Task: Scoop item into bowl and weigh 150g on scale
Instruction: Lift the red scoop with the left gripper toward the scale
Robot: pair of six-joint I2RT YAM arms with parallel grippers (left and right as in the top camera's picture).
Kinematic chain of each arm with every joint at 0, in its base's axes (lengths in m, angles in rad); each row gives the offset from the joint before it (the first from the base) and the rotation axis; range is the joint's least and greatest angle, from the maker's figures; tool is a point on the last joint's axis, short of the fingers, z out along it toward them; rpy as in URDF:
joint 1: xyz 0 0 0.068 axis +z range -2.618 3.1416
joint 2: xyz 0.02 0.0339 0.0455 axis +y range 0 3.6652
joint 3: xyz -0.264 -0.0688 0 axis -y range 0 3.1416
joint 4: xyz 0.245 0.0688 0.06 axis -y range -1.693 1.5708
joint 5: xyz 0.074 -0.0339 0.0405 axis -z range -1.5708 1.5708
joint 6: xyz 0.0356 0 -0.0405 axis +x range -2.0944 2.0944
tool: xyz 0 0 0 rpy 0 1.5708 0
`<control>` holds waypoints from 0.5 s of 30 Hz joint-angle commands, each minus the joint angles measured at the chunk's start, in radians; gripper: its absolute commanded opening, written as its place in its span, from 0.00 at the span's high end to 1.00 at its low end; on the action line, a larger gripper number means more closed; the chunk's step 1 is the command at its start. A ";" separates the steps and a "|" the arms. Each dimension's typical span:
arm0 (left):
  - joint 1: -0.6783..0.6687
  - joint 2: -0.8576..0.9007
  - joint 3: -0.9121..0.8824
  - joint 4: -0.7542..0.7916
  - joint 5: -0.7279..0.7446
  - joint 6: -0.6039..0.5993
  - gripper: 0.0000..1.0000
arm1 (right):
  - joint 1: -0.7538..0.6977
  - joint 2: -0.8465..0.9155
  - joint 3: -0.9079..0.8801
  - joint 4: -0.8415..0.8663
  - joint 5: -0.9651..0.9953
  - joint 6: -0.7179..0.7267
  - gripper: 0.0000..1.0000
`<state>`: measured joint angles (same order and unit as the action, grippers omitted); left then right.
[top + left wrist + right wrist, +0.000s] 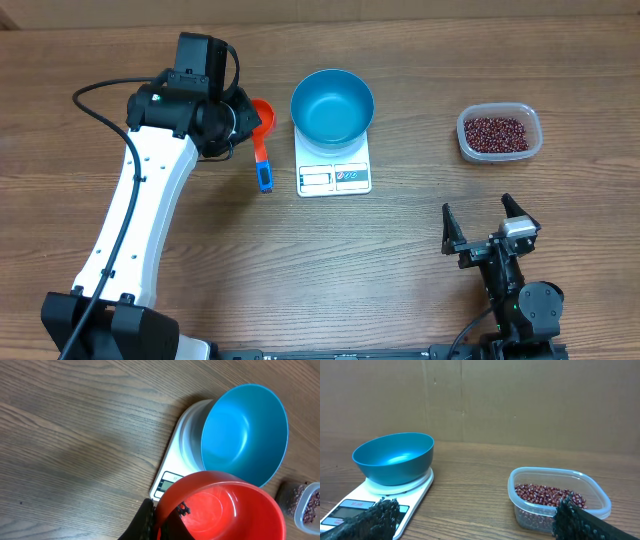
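Overhead shows small dark red-brown beans (495,130) heaped loose in a clear rectangular plastic tub (538,135) toward the far right corner of the wooden tabletop (400,260). They look hard, light and quick to roll, so no pinch would hold them. I'd judge they have to be dipped out from above, gently, or they will scatter. A round deep blue bowl (333,105) sits empty on a small flat white scale (335,178) by the middle of the far edge. The left claw (244,120), just left of the bowl, looks closed on the cup rim of an orange-red plastic scoop (262,148) with a blue handle. The scoop seems stiff, light and probably a little slick. The beans lie well apart from that claw, beyond bowl and scale. The right claw (487,222), spread wide and empty, hangs nearer the tub, toward the near edge.
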<state>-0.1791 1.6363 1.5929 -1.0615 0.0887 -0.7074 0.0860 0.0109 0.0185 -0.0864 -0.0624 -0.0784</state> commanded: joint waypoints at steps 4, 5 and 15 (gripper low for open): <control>-0.005 -0.028 0.019 0.027 -0.019 -0.057 0.96 | 0.005 -0.008 -0.011 0.006 0.010 0.005 0.00; -0.005 -0.028 0.019 0.031 -0.018 -0.061 0.96 | 0.005 -0.008 -0.011 0.006 0.010 0.005 0.00; -0.005 -0.027 0.019 0.047 -0.019 -0.106 0.96 | 0.005 -0.008 -0.011 0.006 0.010 0.005 0.00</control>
<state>-0.1791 1.6363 1.5929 -1.0203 0.0841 -0.7872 0.0856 0.0109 0.0185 -0.0864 -0.0628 -0.0780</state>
